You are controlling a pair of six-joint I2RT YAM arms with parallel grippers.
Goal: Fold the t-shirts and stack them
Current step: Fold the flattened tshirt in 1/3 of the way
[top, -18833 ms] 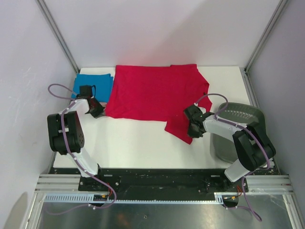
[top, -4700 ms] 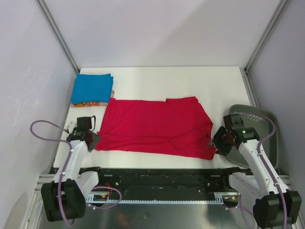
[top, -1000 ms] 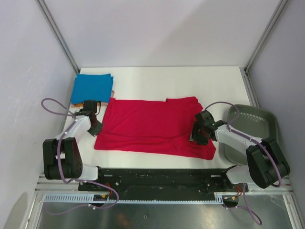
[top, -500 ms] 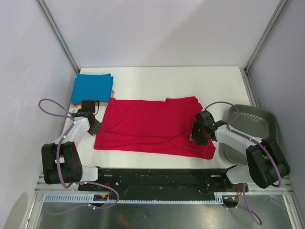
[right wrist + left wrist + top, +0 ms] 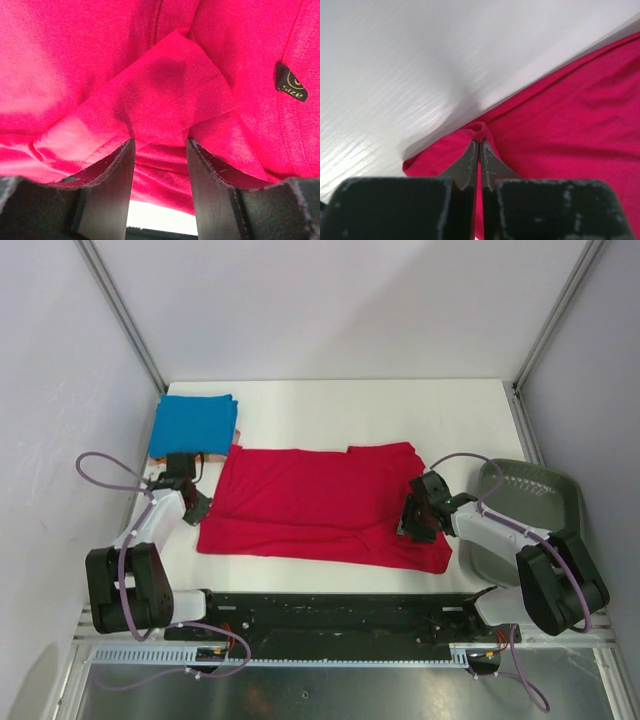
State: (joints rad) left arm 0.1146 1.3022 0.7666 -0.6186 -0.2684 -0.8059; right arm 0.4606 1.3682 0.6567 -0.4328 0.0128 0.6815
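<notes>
Counting the shirts gives three: one red shirt (image 5: 320,502), one blue shirt (image 5: 195,422) and one orange shirt (image 5: 160,454). The blue one lies folded at the far left corner of the table (image 5: 330,410), on top of the orange one, of which only an edge shows; this part looks done. The red one lies flat in the middle, seemingly folded once lengthwise, not yet stacked. The left gripper (image 5: 479,145) is pressed together on a pinch of its left edge. The right gripper (image 5: 160,142) stands spread over a sleeve fold near the neck tag (image 5: 290,82). One grey bin (image 5: 530,500) stands at the right.
</notes>
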